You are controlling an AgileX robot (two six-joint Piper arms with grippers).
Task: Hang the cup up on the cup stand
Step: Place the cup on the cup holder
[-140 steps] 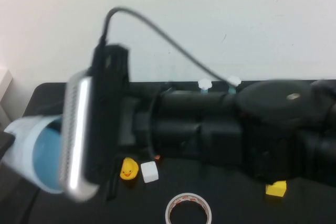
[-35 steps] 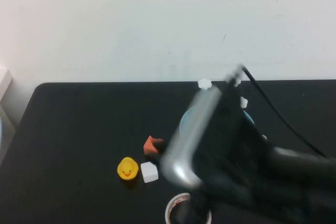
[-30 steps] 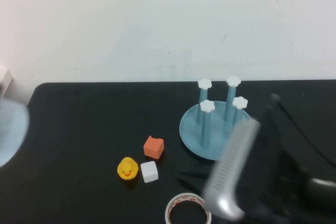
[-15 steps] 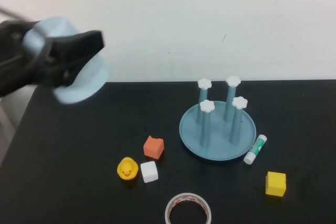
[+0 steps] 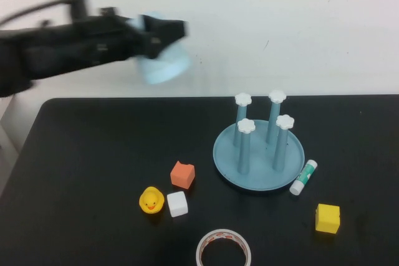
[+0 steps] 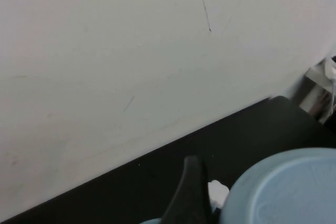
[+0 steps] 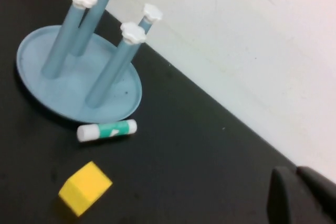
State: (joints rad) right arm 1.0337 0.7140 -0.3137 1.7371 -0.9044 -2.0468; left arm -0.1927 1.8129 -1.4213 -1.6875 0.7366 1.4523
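My left gripper (image 5: 161,40) is shut on the cup (image 5: 166,65), a light blue tumbler, and holds it high in the air, left of and well above the cup stand (image 5: 259,154). The stand is a round blue dish with four upright posts with white flower caps and nothing on them. In the left wrist view the cup's round end (image 6: 286,192) fills the corner beside one dark finger (image 6: 188,195), with a white cap (image 6: 217,193) behind. My right gripper (image 7: 295,174) is shut and empty, off to the right of the stand (image 7: 79,85), and out of the high view.
On the black table are an orange block (image 5: 182,174), a yellow duck (image 5: 151,200), a white cube (image 5: 177,204), a tape roll (image 5: 224,248), a glue stick (image 5: 303,177) touching the dish's rim, and a yellow cube (image 5: 327,218). A white wall stands behind.
My left arm has swung the cup to the right and upward, towards the stand. Earlier my right arm drew back out of the high view, uncovering the stand.
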